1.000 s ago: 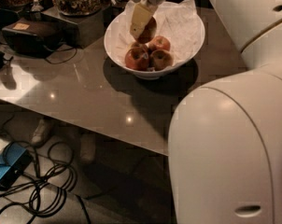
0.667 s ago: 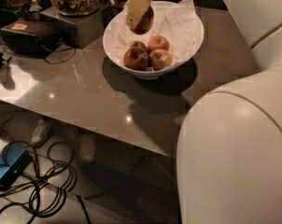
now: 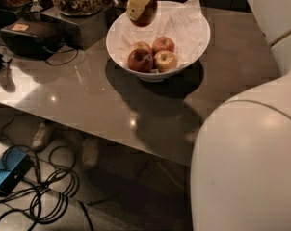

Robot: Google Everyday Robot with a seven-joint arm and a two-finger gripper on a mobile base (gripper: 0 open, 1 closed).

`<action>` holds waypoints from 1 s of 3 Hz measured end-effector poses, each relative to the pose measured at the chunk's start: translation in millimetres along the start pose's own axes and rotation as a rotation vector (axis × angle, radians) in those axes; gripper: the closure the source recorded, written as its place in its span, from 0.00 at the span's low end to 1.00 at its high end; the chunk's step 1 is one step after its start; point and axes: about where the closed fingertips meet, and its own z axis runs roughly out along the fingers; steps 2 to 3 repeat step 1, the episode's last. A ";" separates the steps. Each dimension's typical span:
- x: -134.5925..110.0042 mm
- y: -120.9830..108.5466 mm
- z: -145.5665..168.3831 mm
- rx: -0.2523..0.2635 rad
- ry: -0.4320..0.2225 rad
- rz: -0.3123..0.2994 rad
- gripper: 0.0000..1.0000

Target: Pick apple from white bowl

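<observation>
Dim light, glare spots on table [image 3: 87, 97], gripper [image 3: 138, 8] clasping apple [image 3: 150, 14] shadowed above white bowl [image 3: 117, 44]

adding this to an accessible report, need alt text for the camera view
A robot's claw grips a red apple over the back left edge of a paper-lined white bowl on a grey table. The bowl holds four more apples, and the robot's white body fills the lower right.

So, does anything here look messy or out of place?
Nothing spilled or broken. The gripper holds the apple above the white bowl; the crinkled paper pokes over its rim, and cables lie tangled on the floor.
</observation>
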 end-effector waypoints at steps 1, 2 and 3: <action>-21.3 17.5 -28.8 -0.020 -0.044 -0.078 1.00; -21.3 17.5 -28.8 -0.020 -0.044 -0.078 1.00; -21.3 17.5 -28.8 -0.020 -0.044 -0.078 1.00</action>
